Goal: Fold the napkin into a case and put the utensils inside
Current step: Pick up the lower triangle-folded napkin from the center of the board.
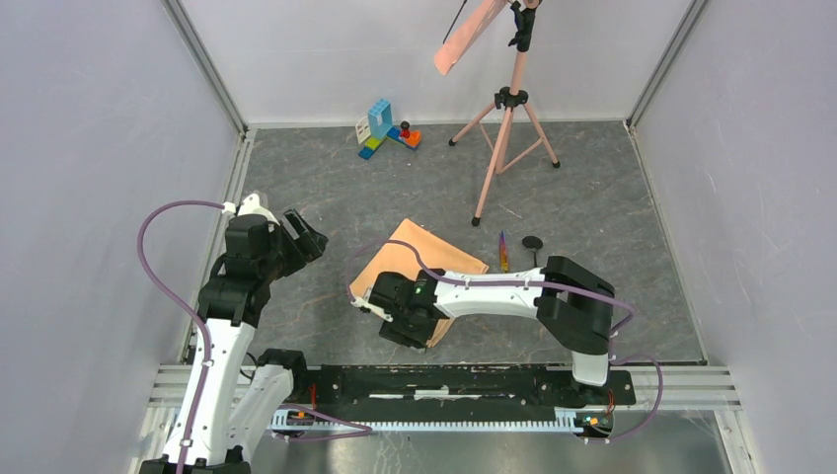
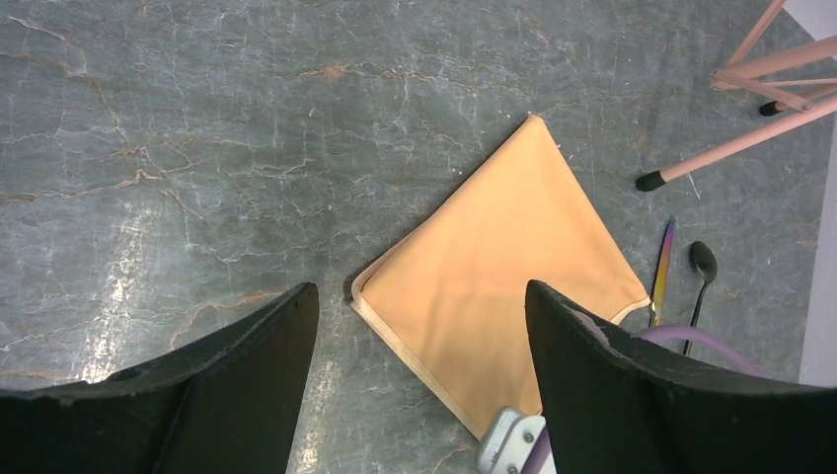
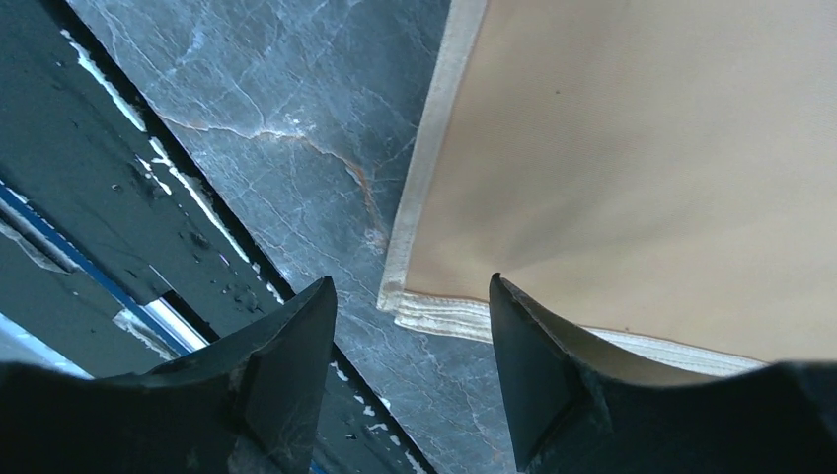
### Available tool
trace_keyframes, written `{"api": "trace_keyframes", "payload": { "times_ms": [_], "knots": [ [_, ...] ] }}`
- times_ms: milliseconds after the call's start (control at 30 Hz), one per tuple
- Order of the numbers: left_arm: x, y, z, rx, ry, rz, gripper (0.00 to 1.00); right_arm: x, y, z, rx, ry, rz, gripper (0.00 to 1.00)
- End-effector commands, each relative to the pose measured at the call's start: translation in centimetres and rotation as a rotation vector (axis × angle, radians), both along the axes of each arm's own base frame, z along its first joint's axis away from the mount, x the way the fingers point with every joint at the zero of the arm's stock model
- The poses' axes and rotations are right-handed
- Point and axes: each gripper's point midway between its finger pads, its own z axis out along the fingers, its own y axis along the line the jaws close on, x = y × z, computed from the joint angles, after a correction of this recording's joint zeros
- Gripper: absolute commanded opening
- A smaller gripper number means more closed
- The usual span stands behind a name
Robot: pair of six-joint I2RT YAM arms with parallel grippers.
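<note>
My right jaws stand apart, low over the napkin's near corner, my left jaws hang apart above the tabletop to its left, and the utensils lie just right of the cloth.

The soft peach-tan cloth napkin is lying flat, folded in layers. The iridescent purple-gold blade and the thin black round-ended utensil are resting side by side just beside it.
</note>
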Motion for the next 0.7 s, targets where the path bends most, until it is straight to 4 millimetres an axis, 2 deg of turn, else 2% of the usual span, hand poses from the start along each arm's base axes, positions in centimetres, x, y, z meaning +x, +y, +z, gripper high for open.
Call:
{"api": "trace_keyframes", "payload": {
  "times_ms": [0, 167, 333, 533, 667],
  "knots": [
    [0.2, 0.5, 0.9, 0.033, -0.034, 0.004, 0.83, 0.2, 0.8, -0.2, -0.009, -0.027, -0.015, 0.65],
    [0.2, 0.5, 0.8, 0.034, -0.033, 0.003, 0.84, 0.4, 0.3, -1.4, -0.041, -0.054, -0.022, 0.64],
    [0.1, 0.5, 0.8, 0.039, -0.034, 0.000, 0.84, 0.6, -0.8, -3.2, -0.074, -0.071, -0.031, 0.54],
    [-0.1, 0.6, 0.7, 0.045, -0.029, -0.003, 0.84, 1.0, -2.2, -5.0, -0.110, -0.110, -0.031, 0.29],
    [-0.2, 0.6, -0.1, 0.039, -0.007, 0.001, 0.85, 1.4, -1.4, -4.3, -0.062, -0.132, -0.028, 0.09]
  ]
}}
